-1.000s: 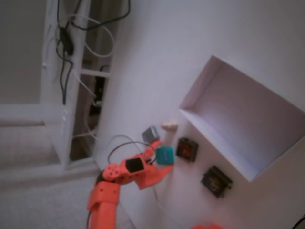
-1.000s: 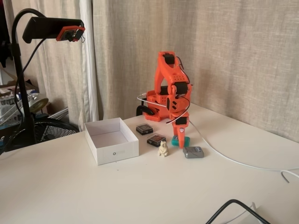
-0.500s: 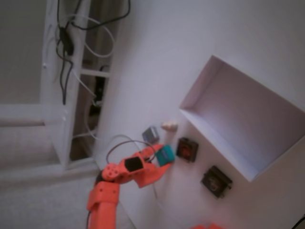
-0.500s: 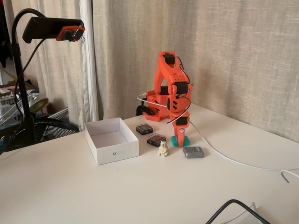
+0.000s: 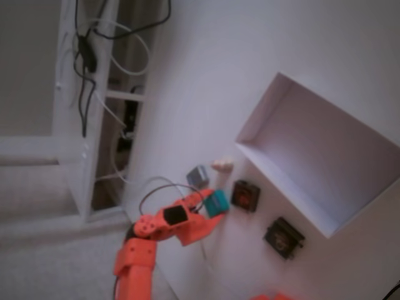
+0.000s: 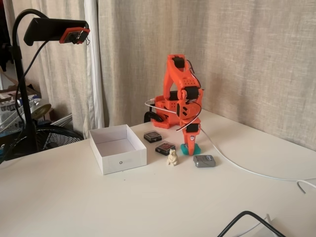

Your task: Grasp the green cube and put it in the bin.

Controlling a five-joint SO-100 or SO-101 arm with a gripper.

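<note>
Green cube (image 6: pixel 189 148) sits clenched in the claw (image 6: pixel 190 149) mid-desk; weak pinch risks slippage before the bin (image 6: pixel 109 160).

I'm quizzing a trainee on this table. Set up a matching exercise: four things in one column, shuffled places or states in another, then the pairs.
Things:
1. green cube
2. bin
3. grey cube
4. small figurine

Places or states:
A. lies right of the figurine
B. between the claw's fingers
C. empty, leftmost on the table
D. stands in front of a dark square block

Pairs: 1-B, 2-C, 3-A, 4-D
</note>
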